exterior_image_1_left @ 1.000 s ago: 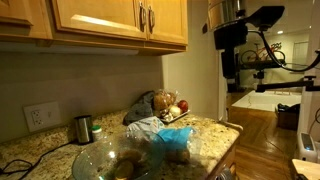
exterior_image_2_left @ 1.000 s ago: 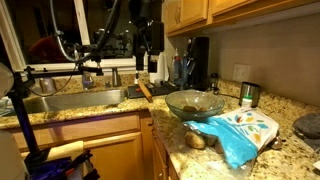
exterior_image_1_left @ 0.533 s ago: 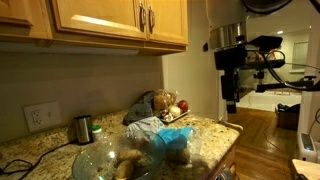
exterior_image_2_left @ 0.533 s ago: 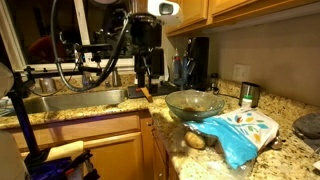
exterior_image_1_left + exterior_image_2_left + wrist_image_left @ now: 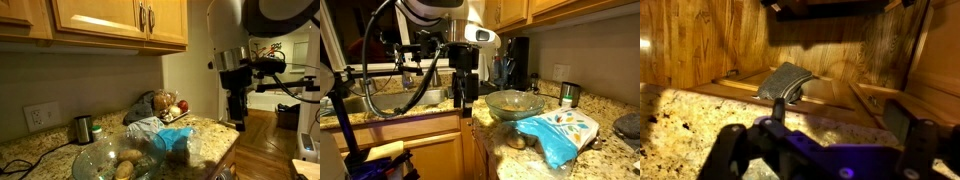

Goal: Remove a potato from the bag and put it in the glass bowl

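Note:
The glass bowl (image 5: 108,160) (image 5: 513,102) stands on the granite counter. The crinkly clear bag with its blue patch (image 5: 166,136) (image 5: 557,132) lies beside it. A brown potato (image 5: 516,140) lies in the clear end of the bag. Brown lumps (image 5: 125,168) show through the bowl's glass; I cannot tell if they are inside it. My gripper (image 5: 236,108) (image 5: 460,95) hangs beyond the counter's end, apart from bowl and bag. In the wrist view my gripper (image 5: 837,112) is open and empty, with its fingers (image 5: 776,100) wide apart over the counter edge.
A small metal cup (image 5: 83,128) (image 5: 568,93) stands by the wall near an outlet. A dark heap of red and brown produce (image 5: 165,102) sits behind the bag. A sink (image 5: 390,100) lies beside the arm. A grey cloth (image 5: 788,82) lies below on wood.
My arm has come down about a gripper's length beside the counter's end. Its jaws have stayed open. Bowl, bag and potato have not moved.

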You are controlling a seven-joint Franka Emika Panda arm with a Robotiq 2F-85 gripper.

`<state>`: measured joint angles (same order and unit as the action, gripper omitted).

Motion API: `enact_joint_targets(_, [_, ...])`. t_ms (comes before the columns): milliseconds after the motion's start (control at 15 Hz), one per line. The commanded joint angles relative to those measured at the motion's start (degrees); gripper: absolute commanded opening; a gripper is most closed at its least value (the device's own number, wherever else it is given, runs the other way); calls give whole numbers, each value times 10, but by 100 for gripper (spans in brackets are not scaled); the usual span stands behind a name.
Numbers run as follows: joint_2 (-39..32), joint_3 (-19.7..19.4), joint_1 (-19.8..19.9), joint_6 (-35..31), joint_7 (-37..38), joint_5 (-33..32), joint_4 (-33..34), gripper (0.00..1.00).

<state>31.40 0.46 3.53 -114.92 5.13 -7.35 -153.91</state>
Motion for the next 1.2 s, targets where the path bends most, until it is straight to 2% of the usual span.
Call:
enact_joint_targets(0, [-11,1,16,-48,13,-32,-31,100])
enact_joint_targets(467, [-46,0,45,-138,34,-80,-68,100])
enact_joint_targets(533, [-69,1,51,-145,40,-87,-49,100])
enact_joint_targets(1133, [-152,-4,101,-261,122,-154,-46,100])
